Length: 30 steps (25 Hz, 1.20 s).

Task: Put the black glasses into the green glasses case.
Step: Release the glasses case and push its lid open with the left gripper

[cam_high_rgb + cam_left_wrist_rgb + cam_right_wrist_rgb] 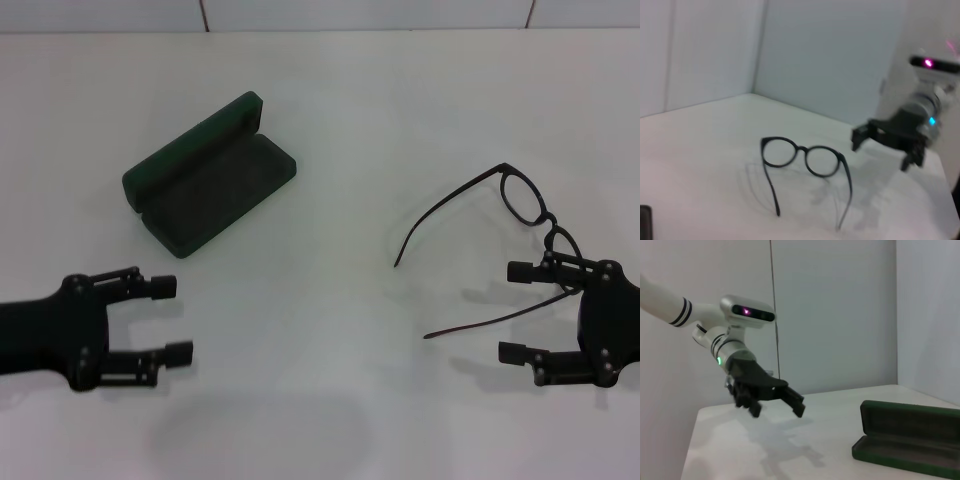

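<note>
Two open grippers, left gripper (170, 319) and right gripper (518, 312), hover over a white table (330, 120) near an open green case (208, 176) and black glasses (505, 230).

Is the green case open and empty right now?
Open and empty. The green glasses case has its lid raised, bare dark lining showing; the black glasses lie apart on the table near the right gripper.

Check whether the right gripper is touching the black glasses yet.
Not yet. In the head view the right gripper, jaws open, overlaps the black glasses; the left wrist view shows a gap.
</note>
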Tool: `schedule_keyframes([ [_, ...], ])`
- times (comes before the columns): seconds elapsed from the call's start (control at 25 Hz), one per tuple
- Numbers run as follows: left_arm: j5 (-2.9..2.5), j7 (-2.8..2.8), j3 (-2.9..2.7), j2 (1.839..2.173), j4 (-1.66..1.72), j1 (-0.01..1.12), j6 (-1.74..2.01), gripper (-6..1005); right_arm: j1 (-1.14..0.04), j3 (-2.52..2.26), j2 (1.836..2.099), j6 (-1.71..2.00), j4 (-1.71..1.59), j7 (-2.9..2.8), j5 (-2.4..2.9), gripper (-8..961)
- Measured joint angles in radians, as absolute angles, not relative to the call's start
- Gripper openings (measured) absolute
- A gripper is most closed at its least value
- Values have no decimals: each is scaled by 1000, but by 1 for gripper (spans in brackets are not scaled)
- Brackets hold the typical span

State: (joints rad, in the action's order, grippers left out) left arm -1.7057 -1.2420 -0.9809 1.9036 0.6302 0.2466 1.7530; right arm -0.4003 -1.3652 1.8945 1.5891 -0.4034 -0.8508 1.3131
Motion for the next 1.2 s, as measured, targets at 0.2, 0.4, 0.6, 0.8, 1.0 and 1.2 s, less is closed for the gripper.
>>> schedule_keyframes([
  [0.2,-1717,-1520,-916,1915,622,300,1729,873,-402,-1365,1895,1590,-403,-852,1313,858],
  [0.4,-1799,-1756,-884,1921,628,377,1648,872,-404,-1365,1897,1591,-403,-852,1313,858],
  [0.6,-1868,-1902,-882,1910,698,441,1599,872,-405,-1372,1902,1593,-403,-851,1315,858],
  [0.8,-2046,-2134,-869,1906,889,516,1542,871,-406,-1373,1908,1593,-403,-852,1330,858],
  [1.0,-2260,-2243,-879,1916,1035,634,1540,871,-412,-1373,1913,1593,-410,-853,1340,857],
  [1.2,-2456,-2278,-914,1919,998,776,1537,870,-427,-1373,1923,1592,-413,-853,1351,857],
])
